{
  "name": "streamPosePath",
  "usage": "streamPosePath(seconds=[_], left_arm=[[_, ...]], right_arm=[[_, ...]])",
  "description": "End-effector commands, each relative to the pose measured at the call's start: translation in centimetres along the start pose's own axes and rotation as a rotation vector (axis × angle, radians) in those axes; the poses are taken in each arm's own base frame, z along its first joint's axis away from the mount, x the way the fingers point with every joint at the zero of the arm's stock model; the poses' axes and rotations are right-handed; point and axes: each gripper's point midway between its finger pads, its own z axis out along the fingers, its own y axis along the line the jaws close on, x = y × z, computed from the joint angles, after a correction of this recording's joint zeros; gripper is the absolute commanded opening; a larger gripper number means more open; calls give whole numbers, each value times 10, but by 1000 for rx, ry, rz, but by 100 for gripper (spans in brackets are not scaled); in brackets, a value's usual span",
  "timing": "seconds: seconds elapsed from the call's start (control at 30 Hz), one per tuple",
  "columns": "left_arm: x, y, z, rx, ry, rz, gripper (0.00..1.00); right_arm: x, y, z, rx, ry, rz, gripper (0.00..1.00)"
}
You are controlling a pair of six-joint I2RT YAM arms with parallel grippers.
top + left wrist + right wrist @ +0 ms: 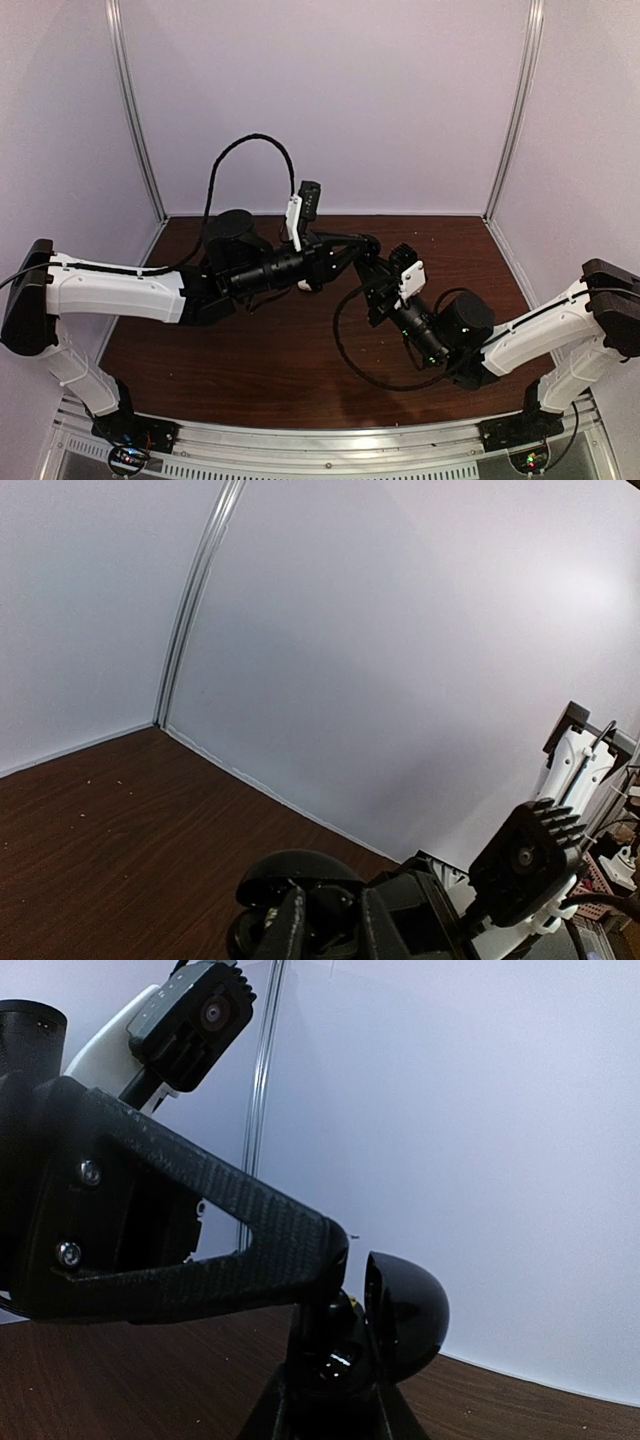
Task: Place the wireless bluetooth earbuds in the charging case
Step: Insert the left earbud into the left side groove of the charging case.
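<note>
A glossy black charging case (345, 1360) is held above the table with its domed lid (408, 1318) swung open. My right gripper (335, 1415) is shut on the case's base from below. My left gripper (330, 920) reaches in from the left, its fingers (285, 925) close together over the case's open cavity (295, 880), pinching a small dark rounded piece that looks like the black earbud (330, 902). In the top view both grippers meet at the table's middle (366, 252). The white earbuds are not clearly visible.
A small white object (303, 286) lies on the brown table (260, 350) under my left forearm. White walls and metal corner posts (135, 110) enclose the back and sides. A black cable (350, 340) loops off my right arm.
</note>
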Motion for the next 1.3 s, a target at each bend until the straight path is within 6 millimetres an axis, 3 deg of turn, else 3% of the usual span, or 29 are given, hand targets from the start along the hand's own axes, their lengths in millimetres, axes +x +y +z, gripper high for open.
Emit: streamPosePath(seconds=[0.0, 0.63, 1.27], left_arm=[[-5, 19, 2, -72, -27, -30, 7], [2, 36, -2, -149, -20, -82, 15], [9, 32, 3, -108, 1, -86, 11]], right_arm=[[-31, 0, 0, 10, -99, 49, 0], [-34, 0, 0, 12, -117, 53, 0], [-25, -1, 5, 39, -92, 41, 0]])
